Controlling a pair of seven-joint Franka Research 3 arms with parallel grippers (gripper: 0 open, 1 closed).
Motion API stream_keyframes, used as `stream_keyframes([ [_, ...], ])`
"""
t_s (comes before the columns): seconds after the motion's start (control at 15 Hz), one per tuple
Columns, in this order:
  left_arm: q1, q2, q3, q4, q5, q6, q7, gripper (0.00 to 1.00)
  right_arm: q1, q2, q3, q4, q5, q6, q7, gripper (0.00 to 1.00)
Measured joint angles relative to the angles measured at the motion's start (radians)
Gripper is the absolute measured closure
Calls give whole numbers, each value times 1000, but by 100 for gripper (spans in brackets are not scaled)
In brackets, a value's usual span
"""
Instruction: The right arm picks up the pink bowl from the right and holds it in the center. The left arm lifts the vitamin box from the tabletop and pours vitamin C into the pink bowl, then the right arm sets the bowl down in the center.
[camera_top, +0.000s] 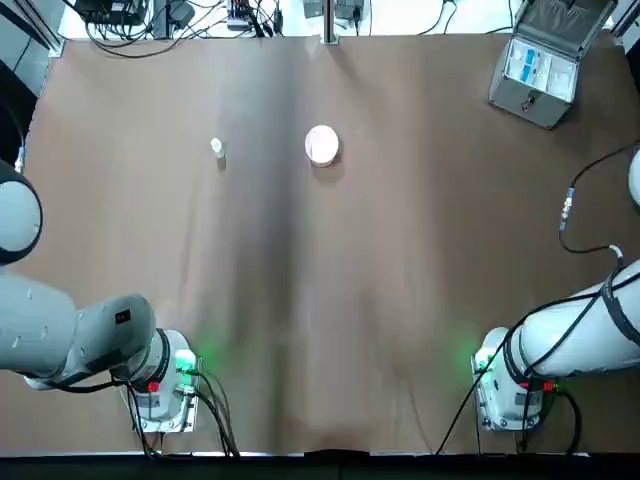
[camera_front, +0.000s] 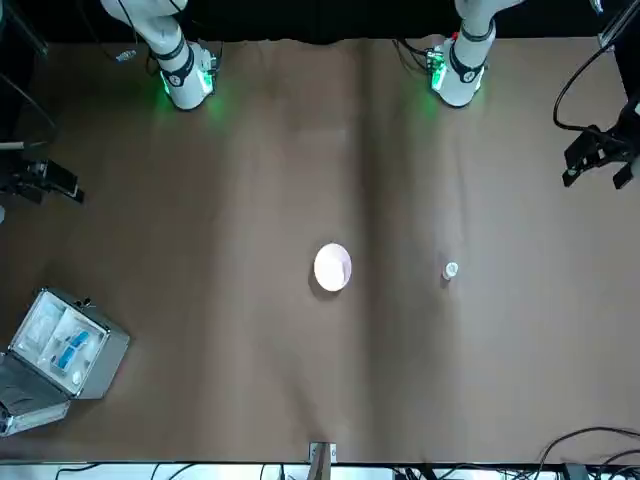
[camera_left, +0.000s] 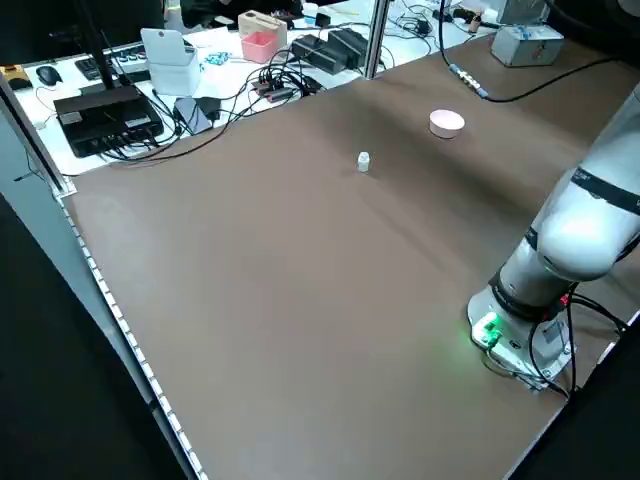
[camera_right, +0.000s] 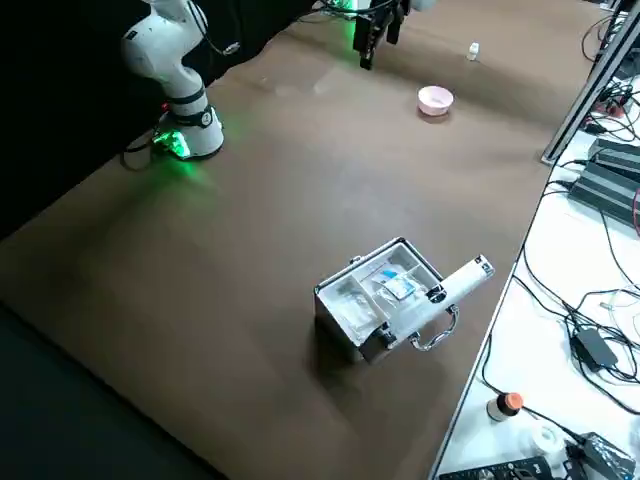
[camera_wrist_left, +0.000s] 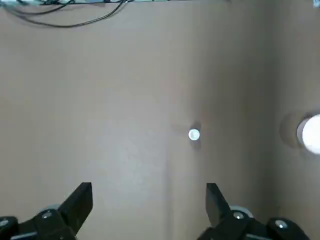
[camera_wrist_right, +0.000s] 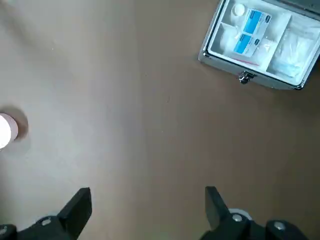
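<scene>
Pink bowl (camera_top: 322, 145) sits on the tabletop (camera_top: 320, 300) near the centre line, toward the far side from the arm bases. It is upright, with nothing holding it. You cannot read from any view whether it holds tablets.

The vitamin box (camera_top: 217, 147), which looks more like a small white container, stands on the tabletop to the left of the bowl, apart from it and not touching. You see it upright in the left side view.

Left claw (camera_wrist_left: 149, 200): fingers spread wide, nothing between them. It hangs high over the left part of the tabletop, looking down at the container. Right claw (camera_wrist_right: 148, 202): also spread wide and empty, hanging high over the right part. A metal case (camera_top: 540, 62) lies open at the far right corner, well apart from the bowl.

Judgement on progress: the bowl already lies in the centre, which is where the task wants it at the end. This scene fits two stages. Either the bowl rests there with the container set back down after a pour, or the bowl and container simply stand there with no pour made. Bowl contents would settle it, and you cannot make them out. Both arms are drawn back and neither is engaged with anything.
</scene>
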Motion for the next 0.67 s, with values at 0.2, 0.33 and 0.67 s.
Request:
stream_keyframes([
  [0.2,-57,21,25,3,0,2,-34,0,8,-18,10,-27,-19,9,-1,0],
  [0.33,-139,48,91,12,0,4,-55,0,11,-19,15,-25,-31,20,-1,0],
  [0.67,-171,65,151,24,0,4,-63,0,11,-33,17,8,-34,1,-1,0],
])
